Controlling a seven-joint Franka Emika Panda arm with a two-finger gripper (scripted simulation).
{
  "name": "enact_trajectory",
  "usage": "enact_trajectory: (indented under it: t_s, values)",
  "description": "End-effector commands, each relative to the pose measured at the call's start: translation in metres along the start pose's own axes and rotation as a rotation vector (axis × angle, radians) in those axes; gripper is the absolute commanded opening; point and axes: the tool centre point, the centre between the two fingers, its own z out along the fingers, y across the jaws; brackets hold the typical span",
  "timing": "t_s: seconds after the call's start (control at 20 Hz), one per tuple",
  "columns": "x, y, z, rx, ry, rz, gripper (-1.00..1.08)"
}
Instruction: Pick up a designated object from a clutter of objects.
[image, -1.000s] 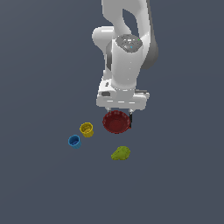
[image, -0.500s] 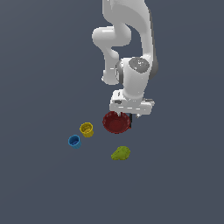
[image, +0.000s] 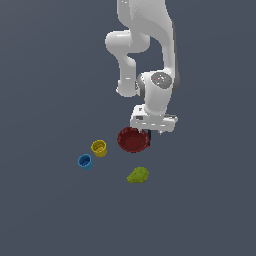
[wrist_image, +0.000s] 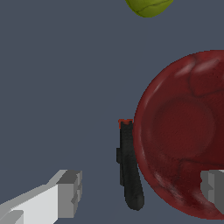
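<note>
The dark red ribbed bowl (image: 132, 140) lies on the grey floor and fills much of the wrist view (wrist_image: 183, 135). A separate black object with an orange-red end lies beside its rim. My gripper (image: 149, 135) hangs low at the bowl's edge on the exterior view's right. It is open (wrist_image: 140, 188): one white fingertip (wrist_image: 68, 192) stands outside the bowl and the other fingertip (wrist_image: 214, 186) stands over the bowl's inside, so the rim and black object lie between them. Nothing is held.
A small yellow cup (image: 99, 148) and a small blue cup (image: 85, 161) stand to the exterior view's left of the bowl. A yellow-green pear-shaped lump (image: 138, 175) lies in front of the bowl, also showing at the wrist view's edge (wrist_image: 148, 6).
The hand has shifted from above the bowl toward the exterior view's right, turned at the wrist and come lower beside the bowl's rim. The objects have not moved.
</note>
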Motion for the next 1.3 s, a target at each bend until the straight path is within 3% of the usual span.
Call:
enact_trajectory:
  t_s: [0.0,1.1,1.15,1.25]
  values:
    - [-0.002,-0.002,0.003,0.001,0.001,0.002,1.00]
    - [-0.003,-0.001,0.053,0.002,0.000,0.002,1.00]
    - [-0.003,-0.001,0.053,0.002,0.000,0.002,-1.00]
    - [-0.003,-0.001,0.053,0.002,0.000,0.002,-1.00]
